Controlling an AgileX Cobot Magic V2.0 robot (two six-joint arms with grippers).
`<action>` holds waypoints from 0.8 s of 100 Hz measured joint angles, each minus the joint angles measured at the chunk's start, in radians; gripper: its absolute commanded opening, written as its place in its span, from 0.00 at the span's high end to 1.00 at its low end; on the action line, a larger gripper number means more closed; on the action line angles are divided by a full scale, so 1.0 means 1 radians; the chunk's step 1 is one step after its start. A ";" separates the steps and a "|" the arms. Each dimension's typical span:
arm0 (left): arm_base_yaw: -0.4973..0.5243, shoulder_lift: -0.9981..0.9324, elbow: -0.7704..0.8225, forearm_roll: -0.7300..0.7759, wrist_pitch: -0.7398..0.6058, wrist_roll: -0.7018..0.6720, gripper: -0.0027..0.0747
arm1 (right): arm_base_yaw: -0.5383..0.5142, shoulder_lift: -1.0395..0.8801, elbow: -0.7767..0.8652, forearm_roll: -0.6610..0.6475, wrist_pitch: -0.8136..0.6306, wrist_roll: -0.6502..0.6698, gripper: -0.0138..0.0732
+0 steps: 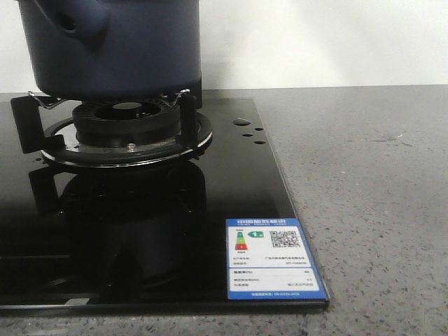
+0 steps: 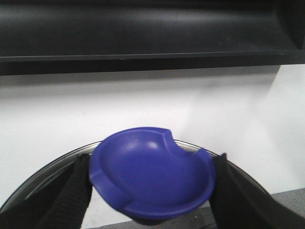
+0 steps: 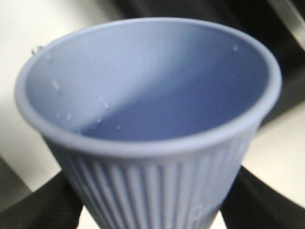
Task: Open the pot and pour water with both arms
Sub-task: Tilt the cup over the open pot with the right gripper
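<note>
A black glass cooktop [image 1: 266,210] lies on a grey speckled counter [image 1: 371,182], bearing an energy label [image 1: 273,259] near its front corner. The dark navy pot [image 1: 119,49] sits on the burner's [image 1: 126,126] supports at the hob's far left, stub handle [image 1: 77,24] facing forward. The right gripper [image 3: 152,210] clasps a pale blue ribbed cup [image 3: 147,119], water [image 3: 55,85] beading as drops on its inner wall. The left gripper [image 2: 152,191] grips a blue lid [image 2: 152,174] between its fingers [image 2: 71,191].
</note>
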 measured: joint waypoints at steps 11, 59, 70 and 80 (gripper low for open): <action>0.000 0.000 0.000 0.000 0.000 0.000 0.54 | -0.104 -0.074 0.062 0.000 -0.059 0.177 0.50; 0.000 0.000 0.000 -0.002 0.000 0.000 0.54 | -0.612 -0.334 0.439 -0.010 -0.634 0.426 0.50; 0.000 0.000 0.000 -0.002 0.000 0.000 0.54 | -0.723 -0.347 0.511 0.036 -0.744 0.405 0.50; 0.000 0.000 0.000 -0.002 0.000 0.000 0.54 | -0.792 -0.347 0.576 0.187 -0.824 0.261 0.50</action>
